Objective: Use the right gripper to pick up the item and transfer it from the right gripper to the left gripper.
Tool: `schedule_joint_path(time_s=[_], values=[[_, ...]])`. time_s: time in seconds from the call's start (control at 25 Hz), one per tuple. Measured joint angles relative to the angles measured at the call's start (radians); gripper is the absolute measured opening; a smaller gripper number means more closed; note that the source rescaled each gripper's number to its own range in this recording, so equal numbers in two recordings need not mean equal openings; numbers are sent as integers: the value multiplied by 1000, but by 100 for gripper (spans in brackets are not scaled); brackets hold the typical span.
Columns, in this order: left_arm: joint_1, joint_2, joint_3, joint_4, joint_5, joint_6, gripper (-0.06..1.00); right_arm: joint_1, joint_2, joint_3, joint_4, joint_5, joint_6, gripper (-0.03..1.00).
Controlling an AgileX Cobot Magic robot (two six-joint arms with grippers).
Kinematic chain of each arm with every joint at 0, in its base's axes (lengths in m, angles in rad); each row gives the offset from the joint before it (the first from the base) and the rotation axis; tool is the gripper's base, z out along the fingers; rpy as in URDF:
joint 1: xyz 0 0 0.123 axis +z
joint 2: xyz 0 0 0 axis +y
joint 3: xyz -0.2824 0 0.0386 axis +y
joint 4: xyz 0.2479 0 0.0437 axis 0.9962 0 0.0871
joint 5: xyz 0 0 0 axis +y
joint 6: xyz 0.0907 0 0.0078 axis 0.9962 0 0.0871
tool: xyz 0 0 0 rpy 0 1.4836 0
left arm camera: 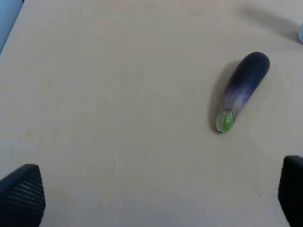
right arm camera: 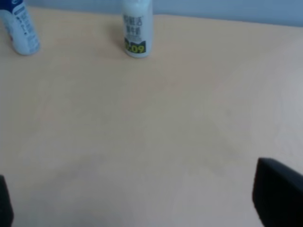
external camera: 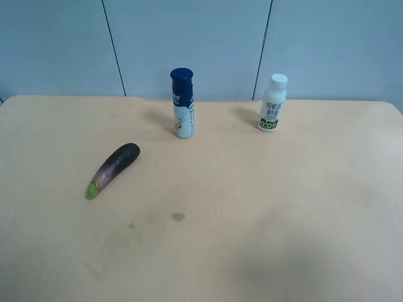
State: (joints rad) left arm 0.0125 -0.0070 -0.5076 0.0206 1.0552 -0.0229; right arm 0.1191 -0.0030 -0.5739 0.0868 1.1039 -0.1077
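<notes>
The eggplant (external camera: pixel 113 168) lies on its side on the tan table (external camera: pixel 264 207), toward the exterior high view's left, with its green stem end pointing to the front edge. It also shows in the left wrist view (left arm camera: pixel 242 90), ahead of the left gripper (left arm camera: pixel 156 189) and off to one side. That gripper is open and empty, and only its two dark fingertips (left arm camera: pixel 21 191) show at the frame's edges. The right gripper (right arm camera: pixel 137 198) is open and empty over bare table. Its fingertips (right arm camera: pixel 279 198) stand far apart, and the eggplant is out of its view. Neither arm shows in the exterior high view.
A white bottle with a dark blue cap (external camera: pixel 182 104) and a white bottle with a white cap (external camera: pixel 272 104) stand upright near the table's far edge. Both show in the right wrist view (right arm camera: pixel 21 28) (right arm camera: pixel 137 28). A blue-grey wall stands behind the table.
</notes>
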Motion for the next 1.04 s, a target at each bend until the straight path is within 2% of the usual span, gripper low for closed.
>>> schedule_joint_path(time_s=[0.2,1.04], values=[[0,0,0,0,0,0,100,-35,0,0,0,0,0,100],[0,0,0,0,0,0,100,-36,0,0,0,0,0,100]])
